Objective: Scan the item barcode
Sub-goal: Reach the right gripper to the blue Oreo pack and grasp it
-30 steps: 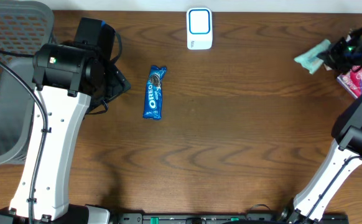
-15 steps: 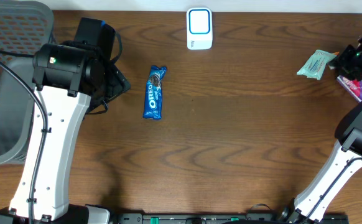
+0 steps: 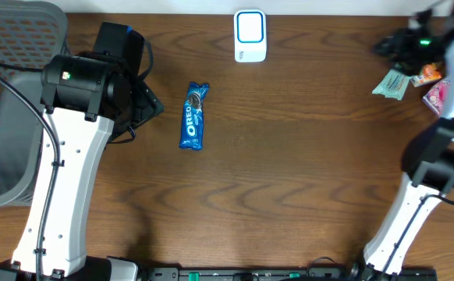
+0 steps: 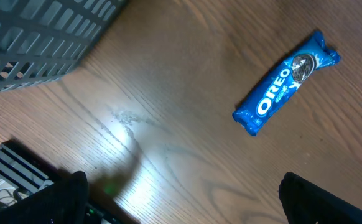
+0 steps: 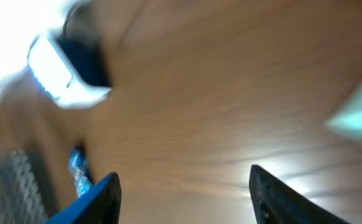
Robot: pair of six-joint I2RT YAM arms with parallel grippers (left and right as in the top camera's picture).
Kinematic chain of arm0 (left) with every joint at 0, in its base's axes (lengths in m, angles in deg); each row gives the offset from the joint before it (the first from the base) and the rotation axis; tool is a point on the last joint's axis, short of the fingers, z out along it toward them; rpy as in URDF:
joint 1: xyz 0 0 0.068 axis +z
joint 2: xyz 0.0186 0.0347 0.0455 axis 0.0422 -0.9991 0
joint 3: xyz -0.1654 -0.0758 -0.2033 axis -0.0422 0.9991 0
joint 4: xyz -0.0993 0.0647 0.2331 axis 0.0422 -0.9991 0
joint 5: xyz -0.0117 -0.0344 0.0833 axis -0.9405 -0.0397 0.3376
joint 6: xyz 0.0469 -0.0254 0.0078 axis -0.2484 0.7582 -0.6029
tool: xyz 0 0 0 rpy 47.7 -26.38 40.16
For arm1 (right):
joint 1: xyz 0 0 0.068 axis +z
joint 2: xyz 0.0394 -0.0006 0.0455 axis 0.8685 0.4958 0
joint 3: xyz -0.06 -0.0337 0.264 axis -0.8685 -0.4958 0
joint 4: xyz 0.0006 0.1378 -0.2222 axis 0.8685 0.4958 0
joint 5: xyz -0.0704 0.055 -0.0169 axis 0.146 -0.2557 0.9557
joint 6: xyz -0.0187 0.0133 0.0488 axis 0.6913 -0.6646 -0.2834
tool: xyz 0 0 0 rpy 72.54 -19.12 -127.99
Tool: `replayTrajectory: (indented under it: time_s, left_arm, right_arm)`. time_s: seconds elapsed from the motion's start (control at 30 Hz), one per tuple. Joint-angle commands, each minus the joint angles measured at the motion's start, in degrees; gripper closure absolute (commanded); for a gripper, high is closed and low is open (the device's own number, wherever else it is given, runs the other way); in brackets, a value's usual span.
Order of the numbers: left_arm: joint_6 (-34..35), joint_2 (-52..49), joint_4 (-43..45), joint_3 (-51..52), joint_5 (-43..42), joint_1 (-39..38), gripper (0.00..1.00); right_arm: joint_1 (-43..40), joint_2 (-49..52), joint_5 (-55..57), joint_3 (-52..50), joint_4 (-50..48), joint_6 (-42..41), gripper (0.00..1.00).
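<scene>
Oreo pack [image 3: 194,116] lies just right of the left gripper [image 4: 187,194], long axis near-to-far; right gripper [image 5: 184,188] far off. Both claws gape empty.

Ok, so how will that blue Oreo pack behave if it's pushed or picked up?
The Oreo pack lies flat with crimped ends, so it would probably slide rather than roll. Its surface looks glossy, so it may be slippery. It is slim, so it is likely light.
</scene>
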Motion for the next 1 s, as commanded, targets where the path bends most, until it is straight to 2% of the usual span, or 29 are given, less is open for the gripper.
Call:
replayTrajectory:
  time_s: [0.0,0.2,0.3,0.4,0.57,0.97]
  left_arm:
    - [0.3,0.0,-0.2,0.1,1.2,0.2,0.02]
    - [0.3,0.0,-0.2,0.1,1.2,0.2,0.02]
    - [0.3,0.0,-0.2,0.1,1.2,0.2,0.02]
    - [0.3,0.0,-0.2,0.1,1.2,0.2,0.02]
    - [0.3,0.0,-0.2,0.1,1.2,0.2,0.02]
    - [0.3,0.0,-0.2,0.1,1.2,0.2,0.02]
  right_arm:
    - [7.5,-1.3,-4.5,-0.3,1.7,5.5,0.35]
    - [21.4,-1.3,-2.3,-4.1,-1.3,4.5,0.09]
    - [27.3,-1.3,-2.3,-7.3,-6.6,-1.4,0.04]
    - [32.9,-1.3,-2.3,-11.8,-15.1,-8.6,0.05]
    - [39.9,-1.3,0.1,-18.3,-26.9,-17.8,0.14]
    - [50.1,-1.3,18.4,-23.3,-32.5,-33.4,0.28]
